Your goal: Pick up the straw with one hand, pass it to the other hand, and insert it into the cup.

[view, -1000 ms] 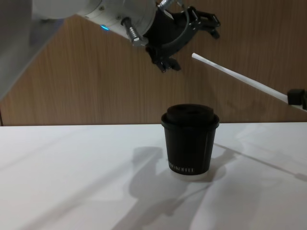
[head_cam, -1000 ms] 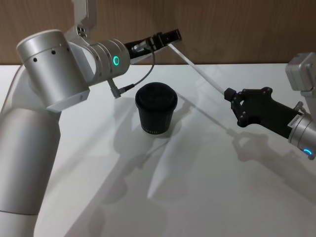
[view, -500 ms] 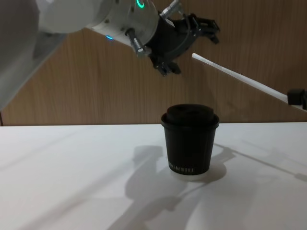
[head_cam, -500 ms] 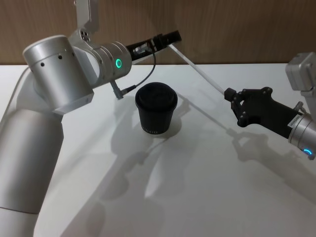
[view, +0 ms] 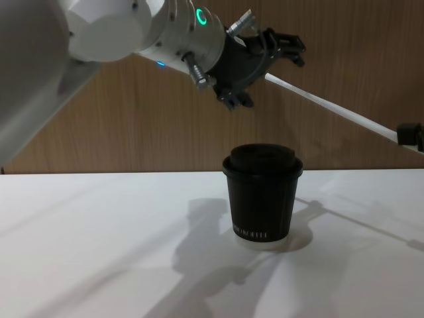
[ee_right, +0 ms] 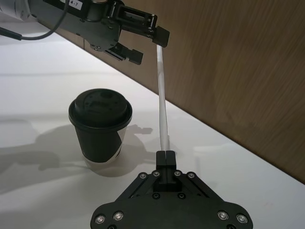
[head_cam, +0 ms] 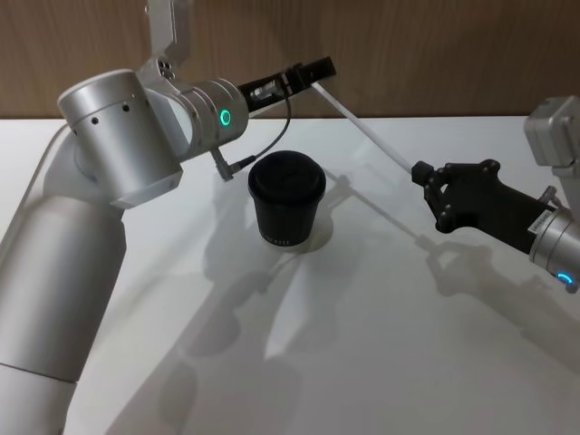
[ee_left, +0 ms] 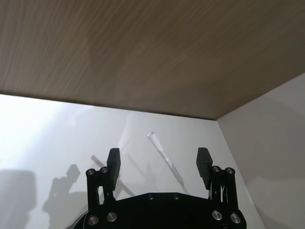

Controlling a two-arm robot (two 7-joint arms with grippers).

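The left gripper (ee_left: pixel 158 156) has swung in, well above the cup (head_cam: pixel 286 201), jaws spread wide, while the right gripper (head_cam: pixel 422 172) stays clamped on the lower end of the straw (head_cam: pixel 367 132). That straw slants in mid-air, its free tip now between the left jaws, so closing them seems next.

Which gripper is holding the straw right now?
The right gripper, all black, is shut on one end of the straw. The left gripper, green-lit, is open with the free tip between its fingers.

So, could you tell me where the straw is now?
In the head view the straw slants mid-air right of the cup, lower end in the right gripper, upper tip inside the open left gripper.
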